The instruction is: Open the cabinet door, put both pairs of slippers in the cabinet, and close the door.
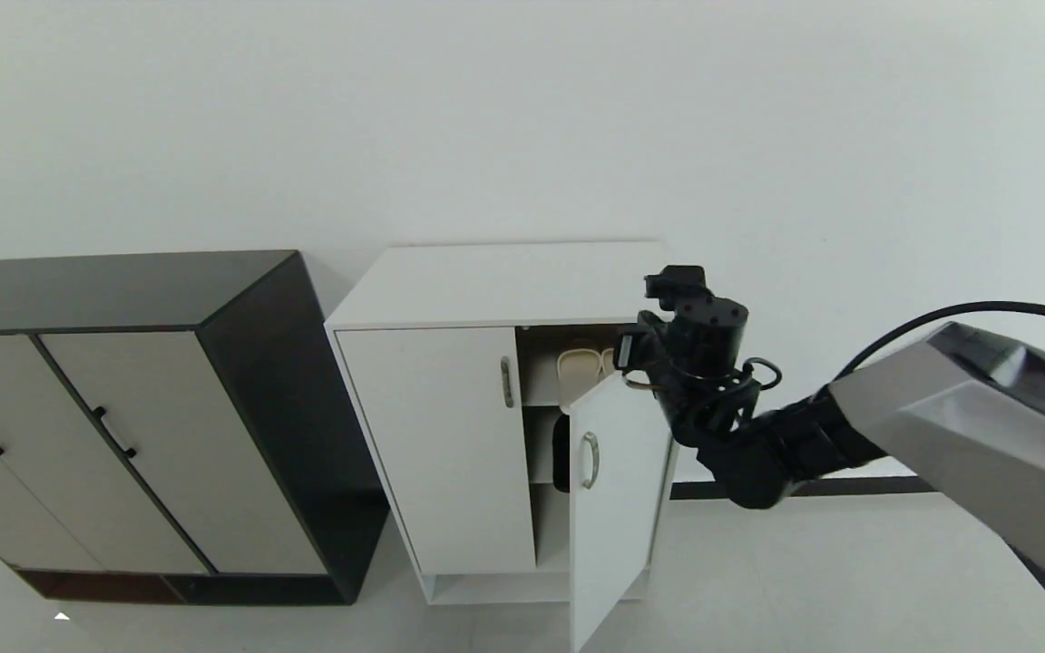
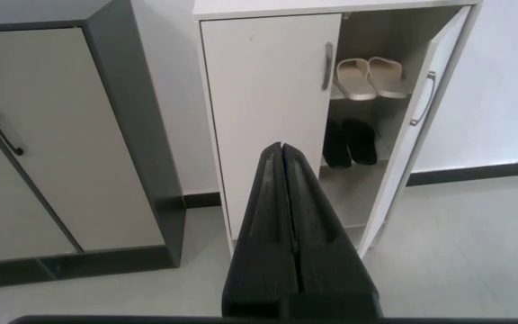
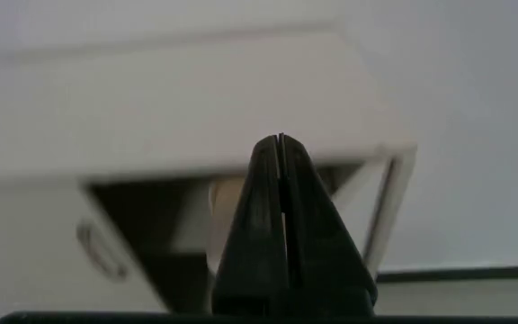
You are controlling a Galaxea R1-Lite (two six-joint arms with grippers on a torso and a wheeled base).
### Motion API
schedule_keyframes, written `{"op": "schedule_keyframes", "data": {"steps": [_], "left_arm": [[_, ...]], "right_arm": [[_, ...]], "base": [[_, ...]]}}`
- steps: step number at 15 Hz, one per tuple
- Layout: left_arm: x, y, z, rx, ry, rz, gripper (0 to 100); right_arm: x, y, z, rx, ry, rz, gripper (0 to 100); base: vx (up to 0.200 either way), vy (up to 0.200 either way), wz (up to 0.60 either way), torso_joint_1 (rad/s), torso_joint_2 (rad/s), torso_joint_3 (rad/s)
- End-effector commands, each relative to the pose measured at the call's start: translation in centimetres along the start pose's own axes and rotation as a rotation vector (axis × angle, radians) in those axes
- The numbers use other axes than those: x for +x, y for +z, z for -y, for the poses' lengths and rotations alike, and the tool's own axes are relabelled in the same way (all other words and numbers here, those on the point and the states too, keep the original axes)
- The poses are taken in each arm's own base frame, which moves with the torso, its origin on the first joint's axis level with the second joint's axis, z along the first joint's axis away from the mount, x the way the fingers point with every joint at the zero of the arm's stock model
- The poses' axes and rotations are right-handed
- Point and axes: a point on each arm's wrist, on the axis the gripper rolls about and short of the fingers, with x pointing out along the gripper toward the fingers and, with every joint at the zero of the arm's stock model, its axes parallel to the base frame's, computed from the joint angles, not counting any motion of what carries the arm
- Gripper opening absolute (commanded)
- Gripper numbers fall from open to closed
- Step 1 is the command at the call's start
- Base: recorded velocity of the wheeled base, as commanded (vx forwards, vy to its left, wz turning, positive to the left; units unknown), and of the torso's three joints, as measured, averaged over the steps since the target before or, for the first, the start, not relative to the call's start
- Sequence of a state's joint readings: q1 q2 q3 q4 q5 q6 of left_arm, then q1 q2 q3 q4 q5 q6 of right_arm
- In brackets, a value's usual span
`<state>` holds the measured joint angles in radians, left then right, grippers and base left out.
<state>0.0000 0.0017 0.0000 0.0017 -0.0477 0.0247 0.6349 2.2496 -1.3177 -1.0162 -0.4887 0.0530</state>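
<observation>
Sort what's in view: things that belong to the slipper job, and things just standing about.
Job: white cabinet, its open right door, beige slippers on the top shelf, black slippers on the shelf below.
Standing about: dark cabinet with grey doors, beside it.

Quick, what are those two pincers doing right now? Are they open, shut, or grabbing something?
Left pincer: closed, holding nothing.
Right pincer: closed, holding nothing.

white cabinet (image 1: 432, 444): smooth matt board | handle (image 1: 506, 382): dull metal | dark cabinet (image 1: 123, 286): matt dark grey top | cream slippers (image 2: 354, 81): smooth, rubbery
</observation>
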Motion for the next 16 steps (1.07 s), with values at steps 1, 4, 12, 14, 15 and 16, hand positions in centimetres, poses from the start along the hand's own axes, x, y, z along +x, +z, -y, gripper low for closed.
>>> {"op": "schedule_keyframes", "data": {"steps": [1,4,12,14,15,16], "left_arm": [[0.0,0.0,0.0,0.000,0.000,0.000,0],[0.0,0.0,0.0,0.000,0.000,0.000,0],[0.0,0.0,0.0,0.000,0.000,0.000,0],[0.0,0.0,0.0,-0.002,0.000,0.000,0],[0.0,0.0,0.0,-0.002,0.000,0.000,0],[0.0,0.0,0.0,-0.002,0.000,0.002,0]], "right_arm": [[-5.7,4.7,2.2,-0.012,0.133,-0.029,0],[-8.1,3.7,3.5,-0.082,0.161,-0.190,0],[-8.5,0.2,4.6,-0.146,0.198,-0.373,0],[-8.9,-0.1,5.2,-0.171,0.218,-0.400,0],[-9.4,-0.2,5.4,-0.196,0.237,-0.409,0],[-9.7,-0.3,5.5,-0.216,0.249,-0.418,0]], "base": [[0.000,0.000,0.00,0.000,0.00,0.000],[0.000,0.000,0.00,0.000,0.00,0.000],[0.125,0.000,0.00,0.000,0.00,0.003],[0.200,0.000,0.00,0.005,0.00,0.007],[0.000,0.000,0.00,0.000,0.00,0.000],[0.000,0.000,0.00,0.000,0.00,0.000]]}}
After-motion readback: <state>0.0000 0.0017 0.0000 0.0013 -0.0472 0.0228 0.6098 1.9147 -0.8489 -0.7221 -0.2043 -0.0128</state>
